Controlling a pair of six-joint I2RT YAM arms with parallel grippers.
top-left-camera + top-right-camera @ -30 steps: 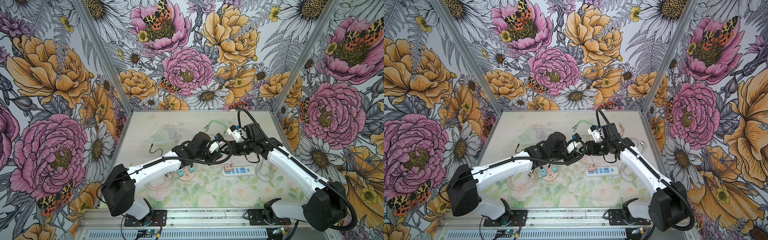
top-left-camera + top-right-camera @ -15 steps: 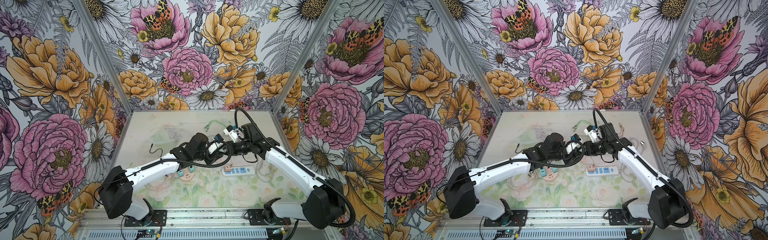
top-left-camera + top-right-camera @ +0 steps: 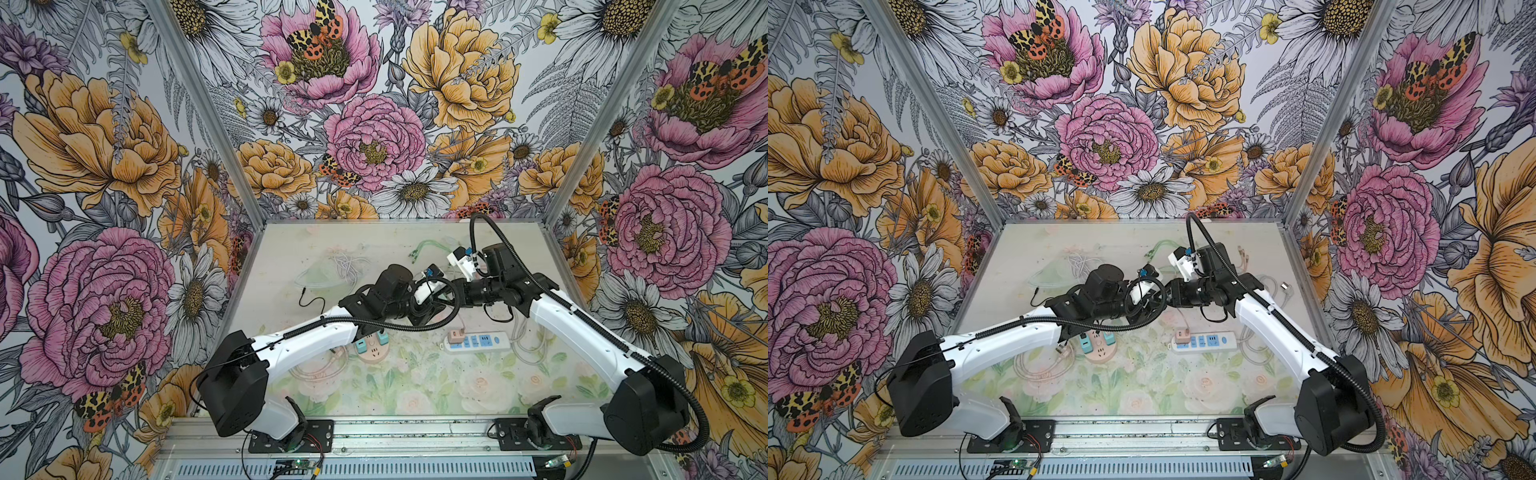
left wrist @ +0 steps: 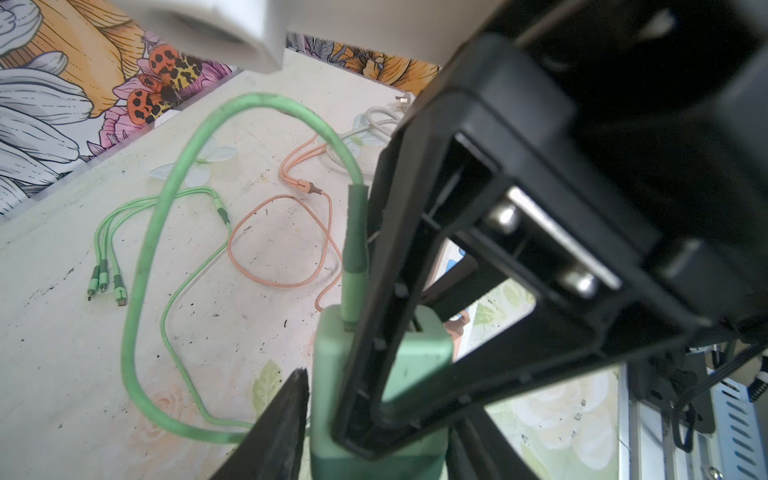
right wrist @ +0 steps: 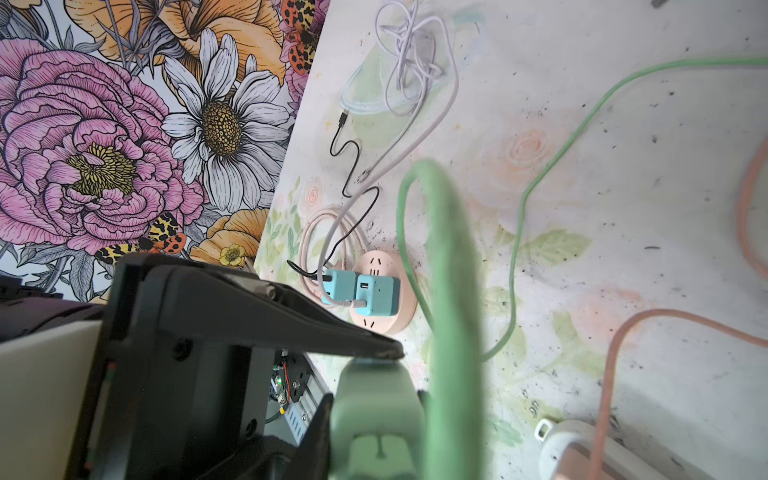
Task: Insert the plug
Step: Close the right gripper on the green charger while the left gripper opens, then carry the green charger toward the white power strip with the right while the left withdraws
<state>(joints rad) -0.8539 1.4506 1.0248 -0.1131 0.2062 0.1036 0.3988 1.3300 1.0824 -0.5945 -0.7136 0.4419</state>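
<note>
The plug (image 4: pixel 328 365) is a pale green charger block with a thick green cable (image 4: pixel 166 208) coming out of it, held in the air over the middle of the table. My right gripper (image 5: pixel 376 415) is shut on the plug (image 5: pixel 374 386), one finger on each side. My left gripper (image 4: pixel 380 419) stands around the same block with its jaws slightly parted, a thin gap showing at one finger. One left fingertip lies across the plug's end in the right wrist view. In both top views the two grippers (image 3: pixel 434 309) (image 3: pixel 461 291) meet nose to nose and hide the plug.
A white power strip (image 3: pixel 478 341) carrying a pink adapter (image 3: pixel 456 336) lies near the table's front right. A round pink socket (image 5: pixel 382 266) holds teal adapters (image 5: pixel 374 293). Orange (image 4: pixel 282 241), white (image 5: pixel 411 54) and black (image 5: pixel 349 166) cables lie on the table.
My right gripper has closed onto the plug and drawn a little nearer the left one. My left gripper's jaws have eased apart slightly. Both arms stay over the table's middle.
</note>
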